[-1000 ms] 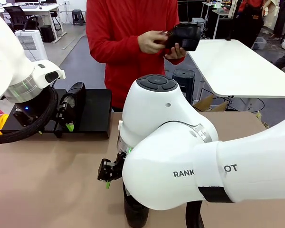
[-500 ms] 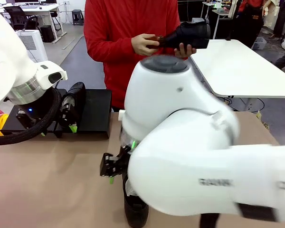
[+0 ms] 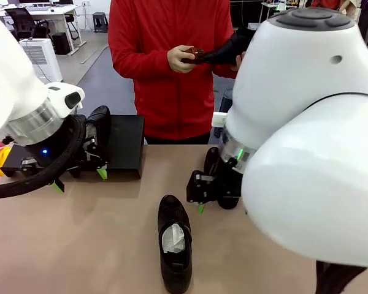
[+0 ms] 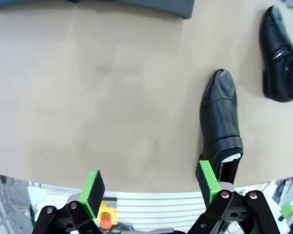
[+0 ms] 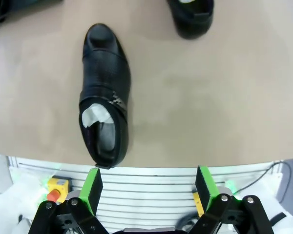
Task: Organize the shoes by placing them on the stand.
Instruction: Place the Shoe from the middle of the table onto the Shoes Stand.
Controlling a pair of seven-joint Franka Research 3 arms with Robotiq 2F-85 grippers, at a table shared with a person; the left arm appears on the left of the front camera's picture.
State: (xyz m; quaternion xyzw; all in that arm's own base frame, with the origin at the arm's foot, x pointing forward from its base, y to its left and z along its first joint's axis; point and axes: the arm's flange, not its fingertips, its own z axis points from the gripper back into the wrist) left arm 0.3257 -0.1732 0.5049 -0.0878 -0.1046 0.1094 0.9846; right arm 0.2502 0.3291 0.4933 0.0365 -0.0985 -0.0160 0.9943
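Glossy black shoe (image 3: 175, 245) — white paper inside; left claw (image 4: 150, 181), right claw (image 5: 148, 183) both spread, empty.

I work in an open lab with an office look: beyond my brown table (image 3: 80, 245) stand a white desk (image 3: 52, 10), a black office chair (image 3: 21, 22), a dark stool (image 3: 100, 21) and a white slatted appliance (image 3: 40, 56) on grey floor (image 3: 101, 73)

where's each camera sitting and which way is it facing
Front: fixed between left arm and right arm, both showing; faces the person across the table.
Left wrist: on the left arm, looks down at the table; open left gripper below.
Right wrist: same, over the open right gripper.
Shared: both wrist views hold the same two shoes.
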